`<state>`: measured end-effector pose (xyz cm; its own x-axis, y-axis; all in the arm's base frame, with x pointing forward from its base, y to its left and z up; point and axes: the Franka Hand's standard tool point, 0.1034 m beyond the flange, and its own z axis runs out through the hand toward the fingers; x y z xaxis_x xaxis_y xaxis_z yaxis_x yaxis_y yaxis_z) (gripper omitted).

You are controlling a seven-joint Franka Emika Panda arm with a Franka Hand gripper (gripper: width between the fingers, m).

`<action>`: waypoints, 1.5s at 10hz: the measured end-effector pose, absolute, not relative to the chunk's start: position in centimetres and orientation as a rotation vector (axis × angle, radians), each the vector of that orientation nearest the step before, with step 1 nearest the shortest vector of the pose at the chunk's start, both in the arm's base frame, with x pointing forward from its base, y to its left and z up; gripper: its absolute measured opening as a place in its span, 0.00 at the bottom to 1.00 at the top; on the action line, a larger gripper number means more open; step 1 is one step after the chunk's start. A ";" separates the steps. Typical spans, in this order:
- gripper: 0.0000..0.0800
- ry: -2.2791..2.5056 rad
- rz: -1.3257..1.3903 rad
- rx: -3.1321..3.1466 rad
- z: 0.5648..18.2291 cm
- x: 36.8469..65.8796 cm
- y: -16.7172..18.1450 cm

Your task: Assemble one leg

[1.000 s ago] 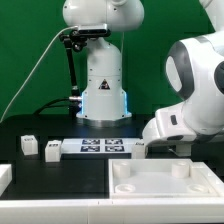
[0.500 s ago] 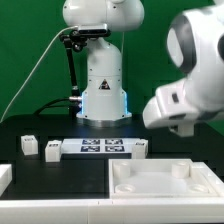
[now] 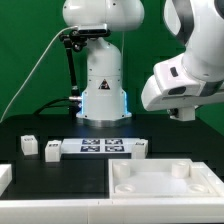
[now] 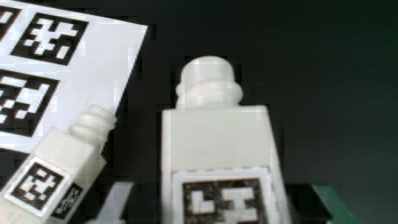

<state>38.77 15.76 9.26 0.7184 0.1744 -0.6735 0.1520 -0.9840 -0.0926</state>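
My gripper (image 4: 221, 208) is shut on the leg (image 4: 221, 135), a white block with a threaded tip and a tag between the dark fingers. In the exterior view the gripper (image 3: 184, 113) hangs above the table at the right, and the held leg is not clear there. A second leg (image 4: 61, 168) lies on the table beside the marker board (image 4: 54, 70); in the exterior view this second leg (image 3: 140, 147) sits at the right end of the marker board (image 3: 103, 147). Two more legs (image 3: 27, 146) (image 3: 52, 150) lie at the left.
The large white square tray-like part (image 3: 165, 182) with corner sockets lies at the front right. Another white part (image 3: 5, 178) shows at the front left edge. The arm's base (image 3: 103, 90) and a cable stand behind the marker board.
The gripper has risen from table level at the exterior view's right to well above it. The three legs on the table have not moved.
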 end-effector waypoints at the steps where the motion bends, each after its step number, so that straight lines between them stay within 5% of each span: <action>1: 0.36 -0.289 0.956 -2.930 9.0 40.0 15.8; 5: 0.36 -0.394 0.335 -2.986 11.5 49.3 13.1; 10: 0.36 -0.412 -0.360 -2.997 9.9 50.9 11.1; 12: 0.36 -0.437 -0.656 -2.967 10.3 54.2 10.2; 15: 0.36 -0.487 -0.742 -2.952 10.2 57.1 9.7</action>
<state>57.05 9.66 10.24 0.8343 0.2879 0.4702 0.3164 -0.9484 0.0192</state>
